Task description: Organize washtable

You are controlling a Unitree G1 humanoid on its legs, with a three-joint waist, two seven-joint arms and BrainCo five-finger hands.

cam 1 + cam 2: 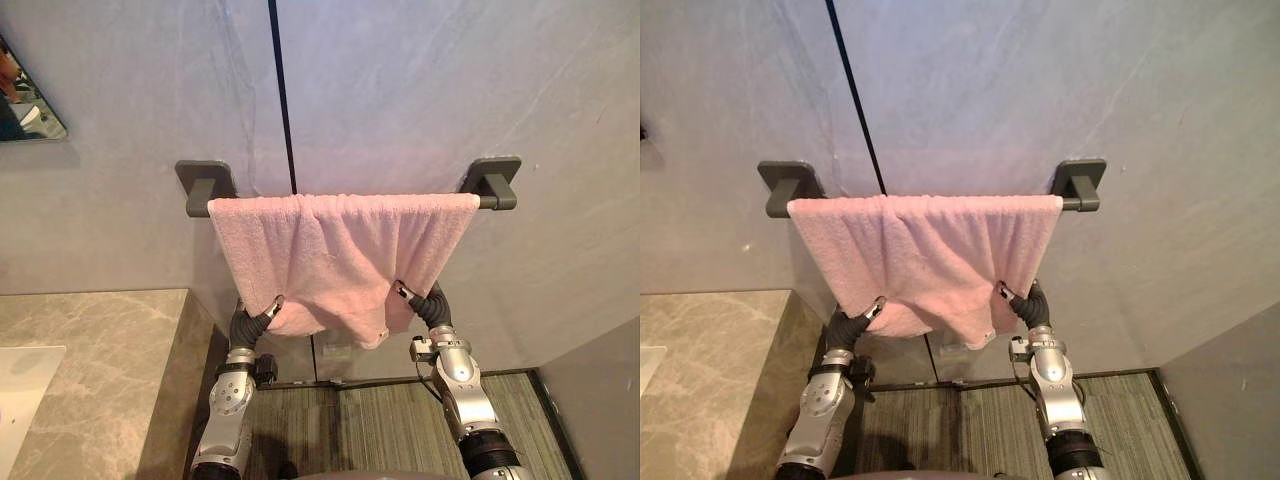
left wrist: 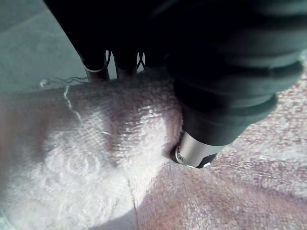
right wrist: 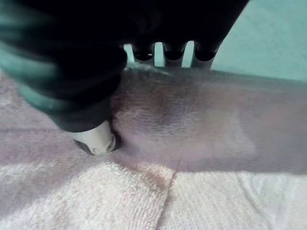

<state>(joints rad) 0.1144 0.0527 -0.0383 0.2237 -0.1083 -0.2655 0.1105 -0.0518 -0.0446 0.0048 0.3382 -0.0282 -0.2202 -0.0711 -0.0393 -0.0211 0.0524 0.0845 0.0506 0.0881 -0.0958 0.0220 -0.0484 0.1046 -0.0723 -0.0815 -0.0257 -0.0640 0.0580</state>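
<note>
Item: pink towel [image 1: 335,250]. It is draped over a dark grey towel bar [image 1: 497,202] and hangs in front of the grey wall [image 1: 420,90]. The top edge is spread along almost the whole bar. The lower edge is bunched and uneven, and hangs lowest just right of the middle.

Holder, left: my left hand [image 1: 257,322] is at the towel's lower left edge. The thumb [image 2: 194,151] presses into the pile on one face and the fingers [image 2: 96,64] pass behind the cloth, so the towel is pinched between them.

Holder, right: my right hand [image 1: 427,304] is at the lower right edge. Its thumb [image 3: 96,139] is on the near face and its fingers [image 3: 173,50] are behind the fold, clamped on the towel.

Mounting: two square brackets, left [image 1: 205,180] and right [image 1: 492,172], fix the bar to the wall. A dark vertical seam [image 1: 282,100] runs down the wall behind it.

Surroundings: marble countertop [image 1: 110,350] at my lower left, with a white basin [image 1: 22,385] at its edge. A mirror corner [image 1: 28,105] sits at upper left. Striped carpet [image 1: 370,420] lies below the towel.
</note>
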